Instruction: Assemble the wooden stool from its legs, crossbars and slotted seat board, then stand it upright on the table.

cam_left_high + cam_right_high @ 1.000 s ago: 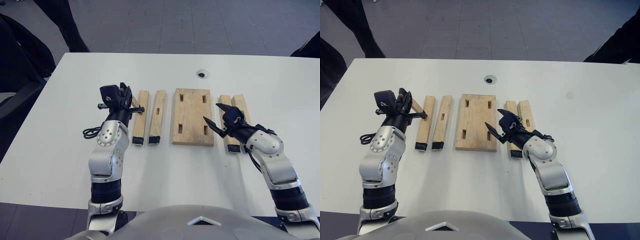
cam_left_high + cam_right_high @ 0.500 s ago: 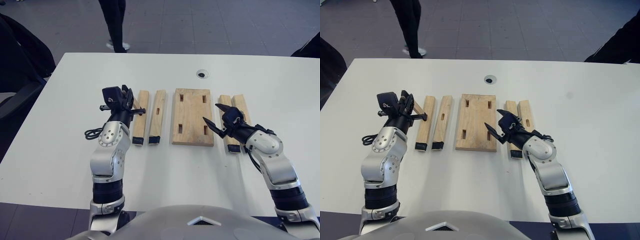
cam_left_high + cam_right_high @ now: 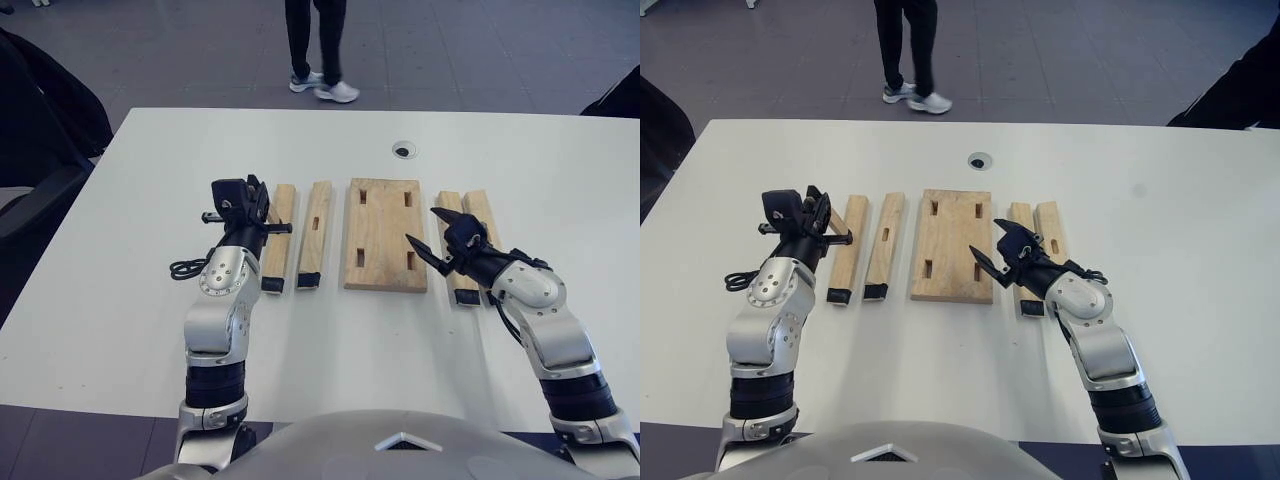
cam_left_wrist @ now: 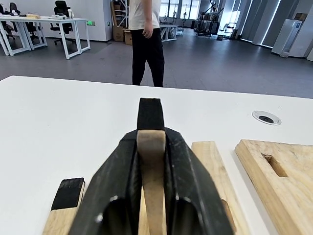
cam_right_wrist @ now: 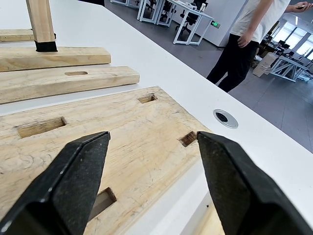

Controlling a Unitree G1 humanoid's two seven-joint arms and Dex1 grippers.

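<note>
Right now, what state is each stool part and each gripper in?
Seat board: flat on the table, slots empty.
Legs left of the board: lying flat, unassembled.
Legs right of the board: lying flat, unassembled.
Wooden piece: clamped between the fingers.
Left gripper: shut on the wooden piece.
Right gripper: open, over the board's right edge.

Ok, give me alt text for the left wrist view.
The left gripper is shut on a black-tipped wooden piece, seen end-on against the white table. A wooden leg and the slotted seat board lie on the table to one side, a black-capped leg to the other.
</note>
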